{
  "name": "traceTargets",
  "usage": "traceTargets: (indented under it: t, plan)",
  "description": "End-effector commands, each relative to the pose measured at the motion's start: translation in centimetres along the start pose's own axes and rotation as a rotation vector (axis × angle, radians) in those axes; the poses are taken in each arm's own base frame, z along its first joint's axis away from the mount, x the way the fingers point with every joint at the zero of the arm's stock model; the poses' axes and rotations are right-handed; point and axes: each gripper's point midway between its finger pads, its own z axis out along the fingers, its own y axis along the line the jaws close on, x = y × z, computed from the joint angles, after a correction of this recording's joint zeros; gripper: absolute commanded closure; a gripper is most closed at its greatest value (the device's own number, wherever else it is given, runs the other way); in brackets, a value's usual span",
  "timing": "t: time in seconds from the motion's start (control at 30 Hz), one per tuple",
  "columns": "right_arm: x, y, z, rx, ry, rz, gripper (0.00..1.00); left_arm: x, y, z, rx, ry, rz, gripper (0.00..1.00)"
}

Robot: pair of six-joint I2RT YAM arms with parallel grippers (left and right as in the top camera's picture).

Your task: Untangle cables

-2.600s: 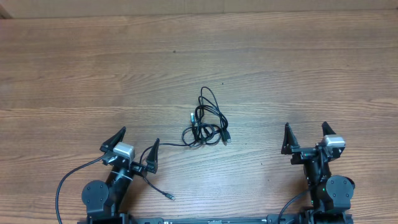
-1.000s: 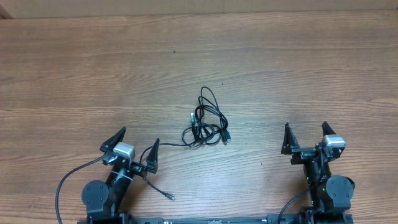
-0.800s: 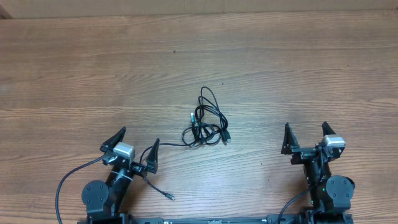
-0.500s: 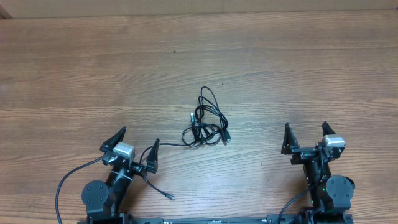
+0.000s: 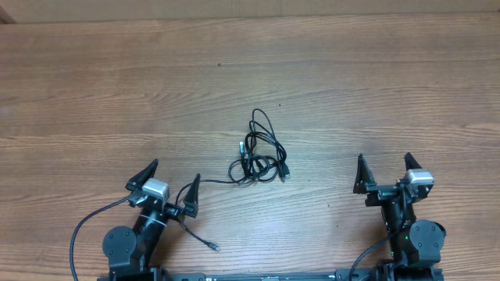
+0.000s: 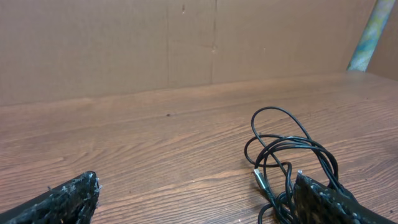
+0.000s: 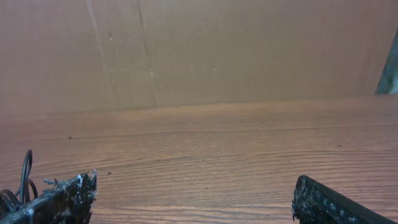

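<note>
left end effector (image 5: 173,173): jaws spread wide, gripping nothing. right end effector (image 5: 383,160): same, fully spread, empty, touching nothing. The tangle of thin black cables (image 5: 262,152) lies on the brown wood-grain counter (image 5: 94,86), ahead of both end effectors and between them. It is near the left one, ahead and to its right, and further from the right one, ahead and to its left. One loose strand runs from the tangle back to the left end effector's right finger (image 5: 193,191); can't tell from overhead whether it touches. Left wrist view: bundle just ahead of that finger. Right wrist view: only a sliver of loop at far left.
</note>
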Motion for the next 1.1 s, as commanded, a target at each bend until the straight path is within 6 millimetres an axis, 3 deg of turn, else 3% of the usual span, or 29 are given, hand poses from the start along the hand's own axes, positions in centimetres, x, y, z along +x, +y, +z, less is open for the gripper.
traceTargets:
  t: [0.0, 0.73, 1.07]
  plan:
    - [0.3, -0.3, 0.0, 0.013, 0.001, 0.004, 0.0, 0.1, 0.1, 0.0, -0.008, 0.003, 0.018, 0.01]
    - [0.3, -0.3, 0.0, 0.013, 0.001, 0.004, 0.0, -0.1, -0.1, 0.0, 0.004, -0.001, -0.015, 0.0]
    - [0.3, -0.3, 0.0, 0.013, 0.001, 0.004, 0.0, -2.8, -1.4, -1.0, 0.051, 0.012, -0.053, 0.0]
